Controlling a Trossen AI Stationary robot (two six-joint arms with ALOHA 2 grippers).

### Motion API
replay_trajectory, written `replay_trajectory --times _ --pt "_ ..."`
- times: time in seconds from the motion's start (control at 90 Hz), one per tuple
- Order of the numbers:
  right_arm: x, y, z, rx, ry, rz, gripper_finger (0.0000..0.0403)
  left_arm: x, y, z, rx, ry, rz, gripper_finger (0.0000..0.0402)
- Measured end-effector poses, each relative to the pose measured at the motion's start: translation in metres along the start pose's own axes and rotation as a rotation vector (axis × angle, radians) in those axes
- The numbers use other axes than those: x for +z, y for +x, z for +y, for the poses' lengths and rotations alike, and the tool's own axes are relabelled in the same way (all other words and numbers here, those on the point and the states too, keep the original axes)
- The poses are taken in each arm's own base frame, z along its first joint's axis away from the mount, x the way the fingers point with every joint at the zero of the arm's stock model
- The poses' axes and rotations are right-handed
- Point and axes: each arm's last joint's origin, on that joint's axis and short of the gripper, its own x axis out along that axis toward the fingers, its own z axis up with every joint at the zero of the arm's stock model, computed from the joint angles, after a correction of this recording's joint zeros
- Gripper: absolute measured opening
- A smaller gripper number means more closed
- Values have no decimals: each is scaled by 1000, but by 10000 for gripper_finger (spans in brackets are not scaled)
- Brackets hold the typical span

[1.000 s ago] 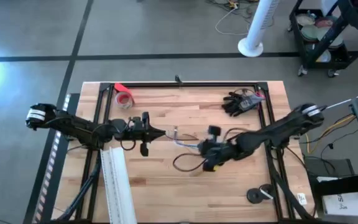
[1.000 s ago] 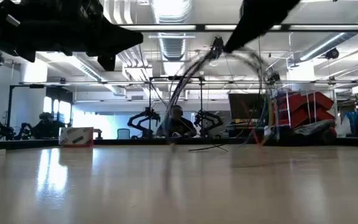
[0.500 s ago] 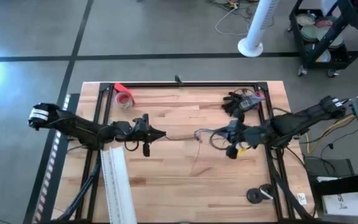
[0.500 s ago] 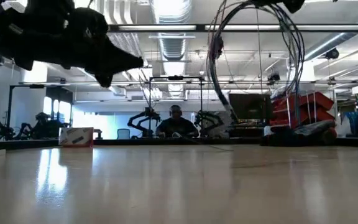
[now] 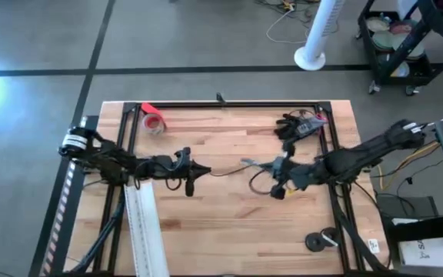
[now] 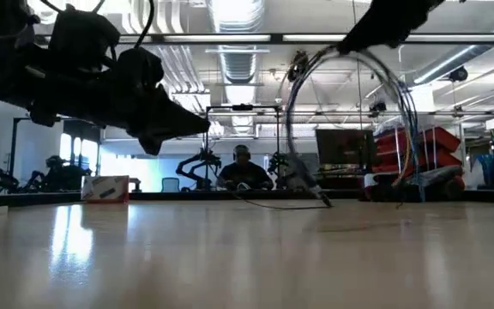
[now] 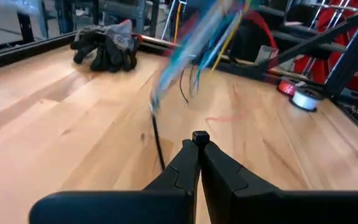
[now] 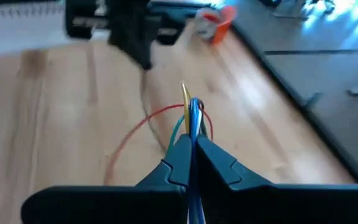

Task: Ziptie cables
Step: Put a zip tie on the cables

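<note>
Right of the red tape roll (image 5: pixel 154 121), out over the middle of the wooden table (image 5: pixel 229 223), the two arms face each other tip to tip. The left gripper (image 5: pixel 204 170) sits a little below and right of the tape roll, and the left wrist view shows its fingers (image 7: pixel 185 163) pressed together at the tips, a thin dark strand running from them across the boards. Whether that strand is actually pinched there, hard to say.

Further right of the roll, the right gripper (image 5: pixel 277 167) has the cables (image 5: pixel 258 171) firmly between its closed fingers (image 8: pixel 180 155): blue, green and yellow ends poke out past the tips in the right wrist view, with a red loop curling beyond them. From above, the bundle's long axis lies roughly along the line between the two grippers, pointing from the right gripper back toward the left one and the tape roll, with a small loop sagging just beside the right fingers. From table height the cables (image 6: pixel 350 129) arc in a big hoop up off the table, one end trailing down to touch the surface.

Black gloves (image 5: pixel 294 127) lie near the far edge, well right of the tape roll. The white strip (image 5: pixel 144 231) lies well below the roll, along the left arm's side.
</note>
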Motion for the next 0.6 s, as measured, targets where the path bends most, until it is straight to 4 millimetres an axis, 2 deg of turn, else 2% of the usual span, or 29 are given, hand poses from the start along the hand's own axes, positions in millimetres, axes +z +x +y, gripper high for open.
replay_trajectory --times 0.167,0.289,0.444,0.6 --pt "-19 40 23 57 -15 111 0 -4 2 1 0 -9 -2 0" --pt "-34 62 34 63 -16 207 0 -4 2 1 1 -8 -2 0" --pt "-42 74 40 61 -24 262 0 -3 2 1 0 -9 -5 0" --pt "-42 77 33 5 -16 257 0 -4 2 1 0 -9 -4 0"
